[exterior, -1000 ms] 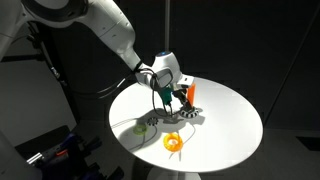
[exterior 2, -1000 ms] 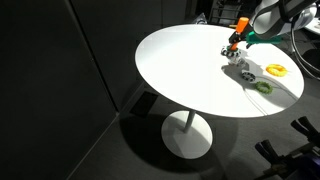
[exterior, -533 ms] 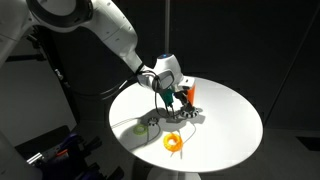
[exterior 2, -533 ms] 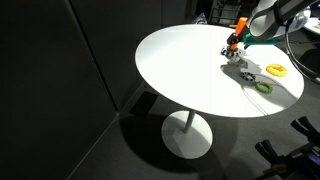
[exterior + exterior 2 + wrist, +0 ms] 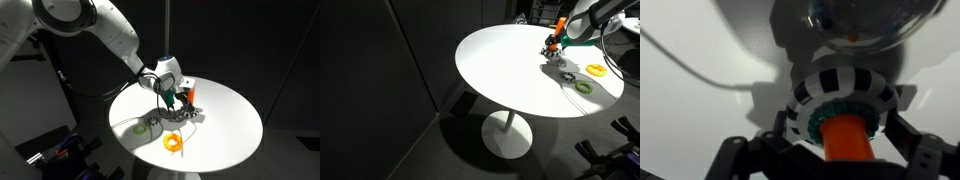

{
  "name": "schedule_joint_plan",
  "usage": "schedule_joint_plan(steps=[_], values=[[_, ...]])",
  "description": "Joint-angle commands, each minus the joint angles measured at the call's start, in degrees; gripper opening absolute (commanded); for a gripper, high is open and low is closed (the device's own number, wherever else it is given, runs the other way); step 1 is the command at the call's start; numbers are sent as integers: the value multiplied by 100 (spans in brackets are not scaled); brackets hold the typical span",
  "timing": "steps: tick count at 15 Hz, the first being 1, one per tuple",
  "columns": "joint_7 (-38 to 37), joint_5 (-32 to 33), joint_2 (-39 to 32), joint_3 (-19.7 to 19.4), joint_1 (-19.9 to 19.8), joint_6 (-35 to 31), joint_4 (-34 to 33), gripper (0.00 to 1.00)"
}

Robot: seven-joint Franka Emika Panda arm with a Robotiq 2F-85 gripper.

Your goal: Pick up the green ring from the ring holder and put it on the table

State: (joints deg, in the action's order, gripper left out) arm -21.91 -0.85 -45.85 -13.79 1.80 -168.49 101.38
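Observation:
The ring holder is an orange peg on a black-and-white base, standing on the round white table. In the wrist view a dark teal-green ring sits round the peg's foot. The yellow-green ring lies flat on the table, apart from the holder, and shows in both exterior views. My gripper is low at the holder. In the wrist view its fingers are open on either side of the peg and hold nothing.
A larger orange-yellow ring lies near the table's edge and also shows in an exterior view. A thin cable's shadow runs across the tabletop. The table stands on one central leg against dark surroundings.
My gripper has shifted very slightly at the peg. The rings and the holder have not moved.

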Motion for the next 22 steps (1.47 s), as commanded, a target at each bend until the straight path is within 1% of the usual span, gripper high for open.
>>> schedule_joint_plan(steps=[1,5,6,16,19,22], values=[[178,-169,-165,57,-57,-180,-209,83],[192,-230,-197,64,-59,-334,-237,49],[198,-257,-172,73,-67,-326,-226,44],[198,-338,261,-23,-12,-234,132,44],[221,-309,495,-77,9,-258,354,44],[312,-265,874,-108,10,-271,755,44]])
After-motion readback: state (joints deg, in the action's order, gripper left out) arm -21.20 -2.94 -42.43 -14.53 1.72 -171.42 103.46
